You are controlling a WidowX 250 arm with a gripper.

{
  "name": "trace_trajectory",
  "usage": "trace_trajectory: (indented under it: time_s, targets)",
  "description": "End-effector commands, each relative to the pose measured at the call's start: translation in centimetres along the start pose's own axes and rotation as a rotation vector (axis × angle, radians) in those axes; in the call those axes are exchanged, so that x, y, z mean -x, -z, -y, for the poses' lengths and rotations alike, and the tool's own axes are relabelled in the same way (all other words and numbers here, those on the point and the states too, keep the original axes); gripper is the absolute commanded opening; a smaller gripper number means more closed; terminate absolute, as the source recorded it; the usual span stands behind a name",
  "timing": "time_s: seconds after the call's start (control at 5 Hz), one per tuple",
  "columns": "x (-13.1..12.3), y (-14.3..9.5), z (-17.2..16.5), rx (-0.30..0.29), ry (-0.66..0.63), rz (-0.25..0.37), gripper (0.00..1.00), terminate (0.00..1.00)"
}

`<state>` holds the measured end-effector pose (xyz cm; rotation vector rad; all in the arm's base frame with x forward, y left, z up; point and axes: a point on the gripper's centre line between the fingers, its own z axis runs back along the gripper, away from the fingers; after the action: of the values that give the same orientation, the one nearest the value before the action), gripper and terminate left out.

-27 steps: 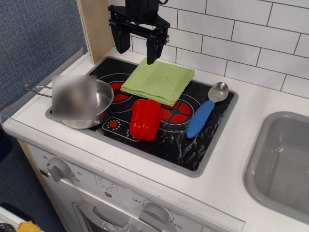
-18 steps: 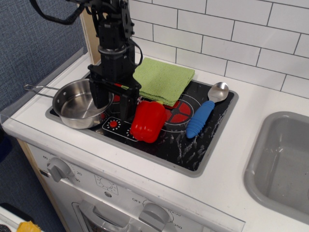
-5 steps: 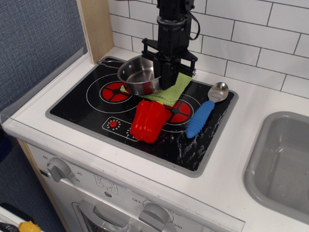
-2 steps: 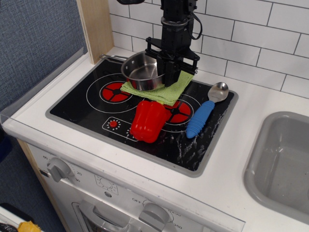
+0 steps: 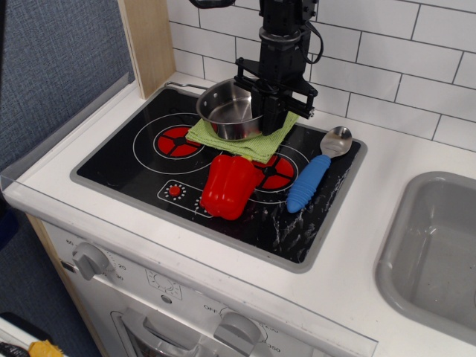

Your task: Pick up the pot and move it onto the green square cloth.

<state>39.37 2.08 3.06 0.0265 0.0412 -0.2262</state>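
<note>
The shiny steel pot (image 5: 229, 111) sits over the green square cloth (image 5: 239, 141) at the back of the black stove top; whether it rests on the cloth or hangs just above it I cannot tell. Its thin wire handle (image 5: 187, 85) points back left. My black gripper (image 5: 273, 119) reaches straight down and is shut on the pot's right rim. The cloth shows only at its front, left and right edges; the pot and gripper hide the rest.
A red toy pepper (image 5: 225, 184) lies just in front of the cloth. A silver spoon with a blue handle (image 5: 313, 178) lies to the right on the stove. A grey sink (image 5: 435, 249) is at the far right. A wooden post (image 5: 149, 41) and white tiled wall stand behind.
The gripper has carried the pot from the stove's front left up and over to the cloth, and in the last second it moved slightly right and lower over the cloth.
</note>
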Motion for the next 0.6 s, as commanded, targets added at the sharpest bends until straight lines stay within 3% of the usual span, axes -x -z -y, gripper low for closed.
trace_trajectory:
  time_s: [0.0,0.2,0.4]
  targets:
    - [0.1,-1.6,-0.4,-0.019,-0.06,0.033,1.0,0.0]
    - [0.7,-3.5,-0.6,-0.053,-0.086,0.075,1.0,0.0]
    - [1.7,-6.3,-1.0,-0.089,-0.121,0.154,1.0,0.0]
